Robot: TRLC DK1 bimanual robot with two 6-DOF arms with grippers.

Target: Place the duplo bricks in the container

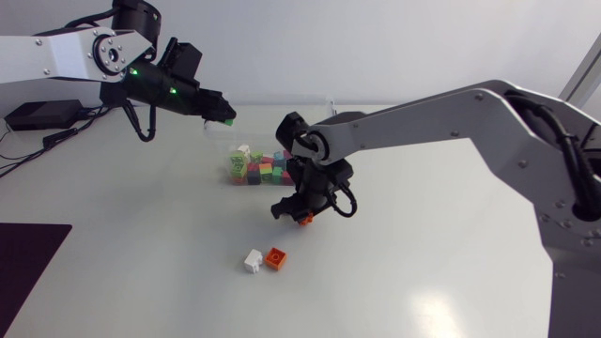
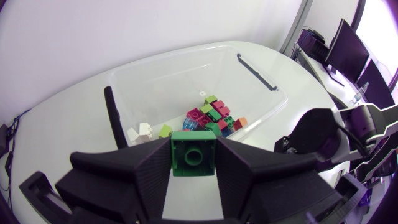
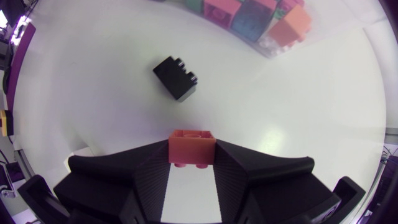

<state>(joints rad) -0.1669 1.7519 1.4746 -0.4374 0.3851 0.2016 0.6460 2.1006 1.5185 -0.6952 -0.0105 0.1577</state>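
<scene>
Green brick (image 2: 193, 158) clamped in left gripper (image 2: 193, 151) over container (image 2: 180, 57), orange brick (image 3: 192, 144) pinched in right gripper (image 3: 192, 154)

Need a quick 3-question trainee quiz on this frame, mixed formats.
1. Multiple choice: the left gripper is shut on a brick of which colour? A red, B green, C white.
2. True or false: the right gripper is open and holds nothing.
3. Fill in: right beside the white brick on the table lies a loose ____ brick.
Key: 1 B, the green brick. 2 False, it is shut on the held orange brick. 3 Orange, the loose orange brick.
</scene>
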